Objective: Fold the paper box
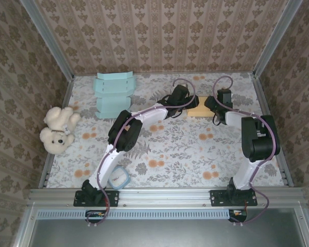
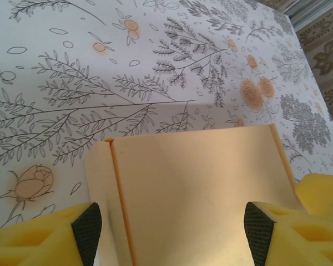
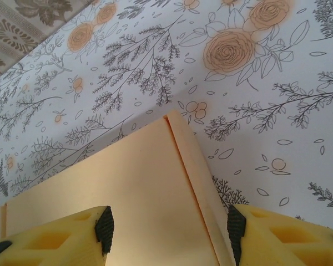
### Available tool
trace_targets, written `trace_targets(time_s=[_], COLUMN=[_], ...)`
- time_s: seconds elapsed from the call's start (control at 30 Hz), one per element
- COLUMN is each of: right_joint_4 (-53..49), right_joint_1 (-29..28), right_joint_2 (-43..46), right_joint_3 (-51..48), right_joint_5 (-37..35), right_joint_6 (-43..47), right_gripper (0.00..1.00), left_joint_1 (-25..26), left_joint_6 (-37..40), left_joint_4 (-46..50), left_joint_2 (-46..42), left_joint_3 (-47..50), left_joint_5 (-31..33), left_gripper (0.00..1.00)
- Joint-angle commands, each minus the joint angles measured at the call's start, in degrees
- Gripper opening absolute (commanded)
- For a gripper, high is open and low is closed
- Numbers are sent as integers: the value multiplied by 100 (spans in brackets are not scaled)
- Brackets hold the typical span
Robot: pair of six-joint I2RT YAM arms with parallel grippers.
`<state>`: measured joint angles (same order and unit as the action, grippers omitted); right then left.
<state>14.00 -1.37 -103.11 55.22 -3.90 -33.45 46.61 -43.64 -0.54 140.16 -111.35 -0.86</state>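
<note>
Left gripper [image 2: 175, 230]: jaws wide apart, straddling the paper box [image 2: 194, 183], clamped on nothing. Right gripper [image 3: 169, 233]: jaws apart too, a bit narrower, over the same box from the other side, nothing pinched. You can't tell from the wrist views whether the pads rest on the card or hang just above it.

The box lies folded up, closed, far on the table [image 1: 170, 149], right of centre, between the two grippers. One long crease with a narrow flap shows along an edge.

Expect it light and thin, stiff enough to keep a crease and smooth enough to slide on the cloth if you push it sideways. It will dent if squeezed hard.

Containers: near the left arm's base there's a small pale-blue dish [image 1: 119, 177], contents too small to tell. Far left is a pale-blue carton [image 1: 114, 95], unfolded and lying open.
</note>
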Motion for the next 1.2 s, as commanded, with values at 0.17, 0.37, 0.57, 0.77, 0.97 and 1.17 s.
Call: trace_targets(time_s=[0.17, 0.37, 0.57, 0.77, 0.97, 1.17], right_joint_4=[349, 440, 459, 278, 209, 182], right_joint_1=[-289, -1285, -2219, -2739, -2921, -3005], right_joint_2=[1140, 1778, 1780, 1531, 1134, 926], right_joint_3=[-727, -1224, -1232, -959, -691, -541], right_joint_5=[179, 157, 240, 224, 278, 309], right_joint_6=[56, 552, 786, 916, 928, 930], right_gripper=[59, 59, 59, 59, 59, 59], left_joint_1=[-248, -705, -1461, -1982, -2607, -2729], left_joint_6=[629, 1204, 1588, 1827, 1803, 1948], left_joint_4=[-85, 25, 214, 32, 506, 839], left_joint_2=[-1447, -2946, -3372, -3172, -2396, -1989], left_joint_3=[1496, 3341, 4284, 4407, 3575, 2992], left_joint_5=[745, 1648, 1977, 2173, 1671, 1344], left_gripper=[72, 72, 73, 73, 71, 71])
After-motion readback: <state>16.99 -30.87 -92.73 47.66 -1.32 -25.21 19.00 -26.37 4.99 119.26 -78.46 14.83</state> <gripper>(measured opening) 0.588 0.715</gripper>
